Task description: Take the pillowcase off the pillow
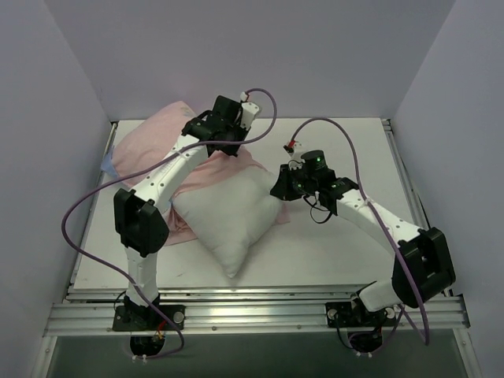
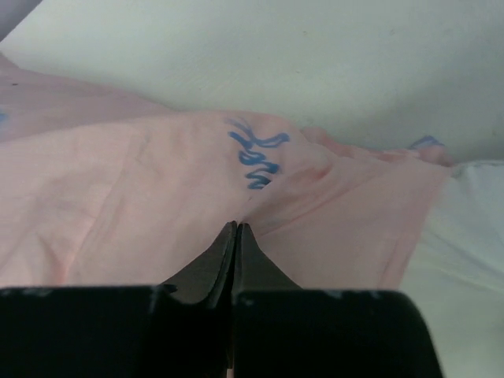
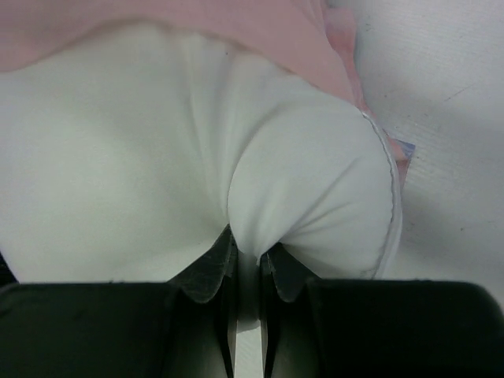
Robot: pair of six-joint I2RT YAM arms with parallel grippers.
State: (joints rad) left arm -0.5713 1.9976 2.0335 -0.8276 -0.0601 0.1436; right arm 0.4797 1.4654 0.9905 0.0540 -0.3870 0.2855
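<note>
The pillowcase (image 1: 150,142) lies pink side out at the back left, and its near edge still overlaps the far end of the pillow. The plump white pillow (image 1: 232,216) sticks out of it toward the front. My left gripper (image 1: 224,148) is shut on a pinch of the pillowcase (image 2: 118,197); the fabric puckers at its fingertips (image 2: 230,236), below a blue print (image 2: 260,153). My right gripper (image 1: 279,189) is shut on a fold of the pillow (image 3: 118,157) at its right corner. A small blue tag (image 3: 403,148) shows at the pillow's edge, and the pillowcase (image 3: 197,24) lies beyond.
The white table (image 1: 339,150) is walled in by pale panels at the back and both sides. An aluminium rail (image 1: 252,315) runs along the front edge by the arm bases. A blue corner of the pillowcase (image 1: 110,164) reaches the left wall.
</note>
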